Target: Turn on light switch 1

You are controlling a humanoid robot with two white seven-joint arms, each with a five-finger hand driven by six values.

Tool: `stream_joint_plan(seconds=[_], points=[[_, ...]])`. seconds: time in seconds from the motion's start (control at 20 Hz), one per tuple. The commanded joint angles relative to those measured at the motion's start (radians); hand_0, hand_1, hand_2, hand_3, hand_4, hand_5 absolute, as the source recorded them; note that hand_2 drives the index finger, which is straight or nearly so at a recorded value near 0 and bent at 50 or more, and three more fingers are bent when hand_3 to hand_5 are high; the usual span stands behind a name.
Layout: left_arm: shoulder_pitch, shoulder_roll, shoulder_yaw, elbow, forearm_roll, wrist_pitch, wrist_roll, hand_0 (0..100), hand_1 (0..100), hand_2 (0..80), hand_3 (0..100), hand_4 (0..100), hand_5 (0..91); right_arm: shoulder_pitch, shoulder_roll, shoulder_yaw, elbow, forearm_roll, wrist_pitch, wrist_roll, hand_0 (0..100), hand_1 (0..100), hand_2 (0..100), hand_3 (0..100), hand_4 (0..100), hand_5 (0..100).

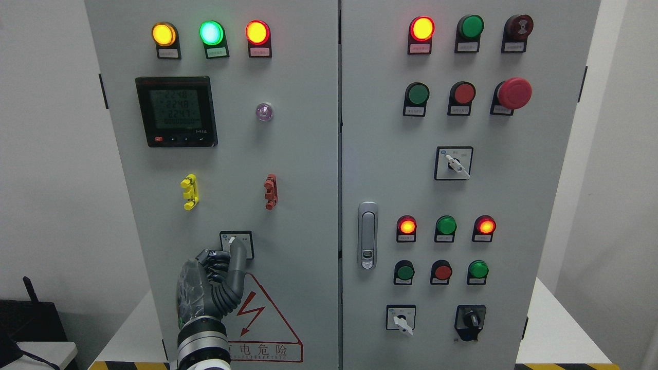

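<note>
The left hand (213,280), fingers curled, pinches the rotary switch (235,243) knob, cabinet panel (303,169) beside it bare.

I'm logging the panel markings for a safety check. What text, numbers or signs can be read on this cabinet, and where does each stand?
"电危险": on the red warning triangle sign with a lightning bolt, low on the left door; its first character is hidden behind the left hand.
Roughly "2248", "2247": on the digital meter; digits blurred, not certain.
Small line under the Chinese text: too small to read.
White tags under the indicator lamps and push buttons: too small to read.
</note>
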Motion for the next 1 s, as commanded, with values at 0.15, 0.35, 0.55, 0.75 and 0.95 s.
stream_joint_plan(seconds=[0.15,0.35,0.55,0.75,0.95], points=[[-0.001,0.0,0.0,0.0,0.003,0.0,-0.005,53,27,43.8,79,86,85.9,0.0,0.0,0.0,0.0,-0.018,0.001,0.001,12,39,0,0,0,0],[-0.001,0.0,0.0,0.0,0.003,0.0,-0.005,55,26,44.0,80,87,85.9,0.0,0.0,0.0,0.0,-0.018,0.001,0.001,12,39,0,0,0,0],[-0.001,0.0,0.0,0.0,0.003,-0.001,-0.005,60,23,43.3,80,87,86.0,0.0,0.0,0.0,0.0,-0.017,0.001,0.001,12,39,0,0,0,0],[-0.001,0.0,0.0,0.0,0.003,-0.001,-0.005,65,18,42.5,80,87,86.1,0.0,0.0,0.0,0.0,-0.017,0.001,0.001,12,39,0,0,0,0],[-0.001,0.0,0.0,0.0,0.003,-0.001,-0.005,69,14,42.4,81,87,86.2,0.0,0.0,0.0,0.0,-0.017,0.001,0.001,12,39,0,0,0,0]])
